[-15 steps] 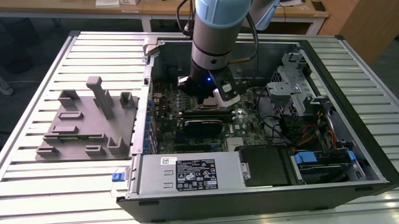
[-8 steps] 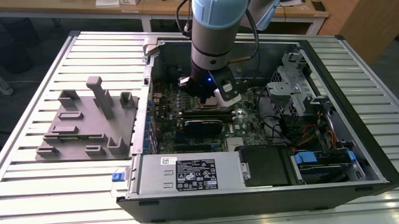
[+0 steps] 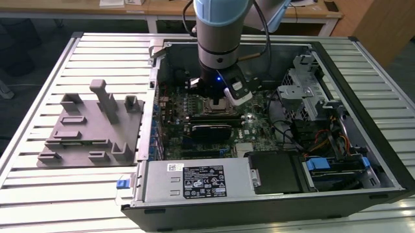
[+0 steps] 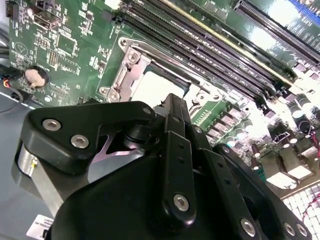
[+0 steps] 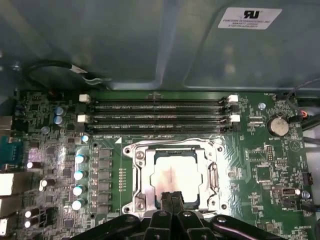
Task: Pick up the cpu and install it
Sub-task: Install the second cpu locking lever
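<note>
The cpu (image 5: 176,177) lies flat inside the metal-framed socket (image 5: 141,172) on the motherboard (image 5: 265,165), just below the memory slots (image 5: 157,116). The gripper (image 5: 171,196) hangs over the socket's edge, its jaws pressed together on nothing.

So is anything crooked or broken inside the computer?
Nothing stands out. The cpu lies flat and square inside the metal socket frame on the motherboard, with the gripper right at its edge. The memory slots run straight, and I see no loose or damaged parts.
</note>
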Robot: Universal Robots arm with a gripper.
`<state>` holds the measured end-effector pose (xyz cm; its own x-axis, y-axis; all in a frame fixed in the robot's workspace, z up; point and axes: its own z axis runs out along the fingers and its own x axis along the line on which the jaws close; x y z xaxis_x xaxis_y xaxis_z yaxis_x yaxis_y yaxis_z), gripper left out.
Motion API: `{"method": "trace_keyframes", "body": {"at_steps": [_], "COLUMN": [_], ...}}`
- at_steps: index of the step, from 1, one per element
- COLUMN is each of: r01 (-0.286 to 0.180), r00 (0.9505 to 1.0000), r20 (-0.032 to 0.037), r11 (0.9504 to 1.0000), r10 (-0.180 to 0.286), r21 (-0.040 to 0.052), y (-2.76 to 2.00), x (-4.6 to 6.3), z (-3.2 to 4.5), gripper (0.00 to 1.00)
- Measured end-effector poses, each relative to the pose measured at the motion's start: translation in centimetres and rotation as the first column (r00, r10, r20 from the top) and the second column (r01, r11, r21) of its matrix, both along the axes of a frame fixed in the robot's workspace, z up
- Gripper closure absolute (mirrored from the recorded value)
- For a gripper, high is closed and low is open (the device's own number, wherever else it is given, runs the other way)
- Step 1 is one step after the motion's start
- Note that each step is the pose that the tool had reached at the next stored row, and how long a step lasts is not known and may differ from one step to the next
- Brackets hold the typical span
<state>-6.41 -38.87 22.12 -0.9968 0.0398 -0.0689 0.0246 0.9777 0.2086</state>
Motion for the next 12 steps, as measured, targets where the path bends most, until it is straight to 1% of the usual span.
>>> {"method": "trace_keyframes", "body": {"at_steps": [5,9,11,12], "r01": [0.004,0.008,0.009,0.009], "r00": [1.0000,1.0000,1.0000,1.0000], "r20": [0.0000,0.0002,0.0002,0.0003], "r11": [0.9995,0.9984,0.9979,0.9977], "r10": [-0.004,-0.008,-0.009,-0.009], "r21": [-0.0327,-0.0565,-0.0647,-0.0678], "y": [0.54,0.96,1.26,1.51], "x": [0.2,0.4,0.5,0.5], "z": [-0.04,-0.08,-0.09,-0.10], "gripper": [0.89,0.89,0.89,0.89]}}
